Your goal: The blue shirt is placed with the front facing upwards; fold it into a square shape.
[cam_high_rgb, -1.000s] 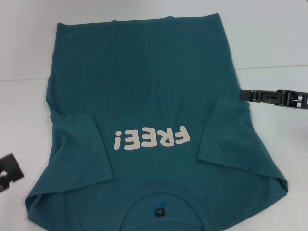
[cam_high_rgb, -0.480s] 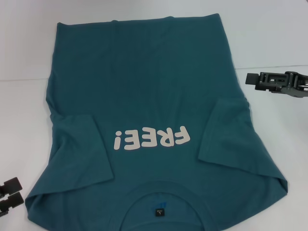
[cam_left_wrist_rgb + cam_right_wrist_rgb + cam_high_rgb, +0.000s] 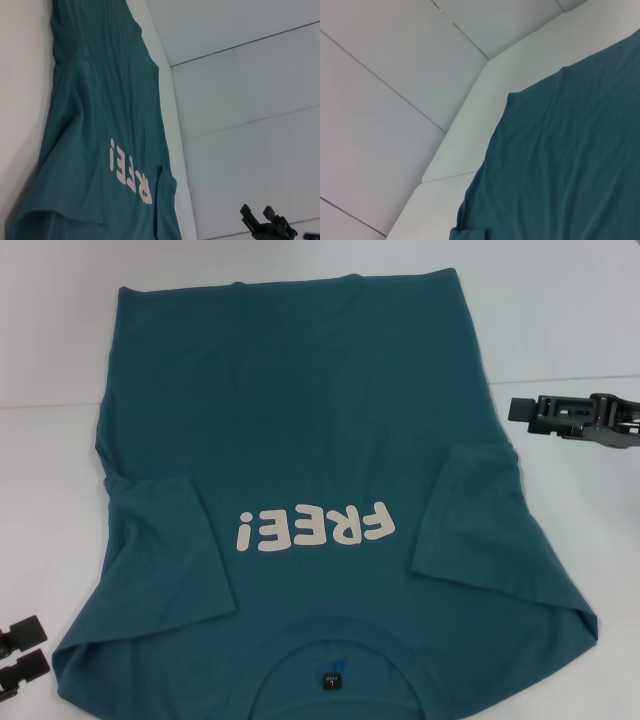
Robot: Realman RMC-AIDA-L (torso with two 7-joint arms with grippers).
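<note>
**Sleeves in, lengthwise fold to come**

My one blue shirt [image 3: 300, 470] lies face up across the middle of the white tabletop [image 3: 560, 320], collar at the near edge and hem toward the far edge, so the white "FREE!" lettering [image 3: 315, 528] reads upside down to me. Both short sleeves are already folded inward onto the chest: the left sleeve [image 3: 165, 540] beside the exclamation mark, the right sleeve [image 3: 480, 520] beside the F. That narrows the body to a rough long panel, though the near corners by the shoulders flare out wider than the hem.

I judge the task to be about halfway. What is left is to bring the hem down toward the collar, or the collar up, once or twice, so the long panel becomes a square, and to tidy the flared shoulder corners.

My left gripper [image 3: 22, 650] sits off the cloth at the near left corner of the tabletop, its two fingers wide apart with nothing between them. My right gripper [image 3: 540, 410] hovers just off the shirt's right edge, level with the right sleeve's top; I cannot tell how its fingers stand. It holds no cloth.

Count: one shirt, two folded sleeves, one black neck label [image 3: 330, 680], two grippers.
</note>
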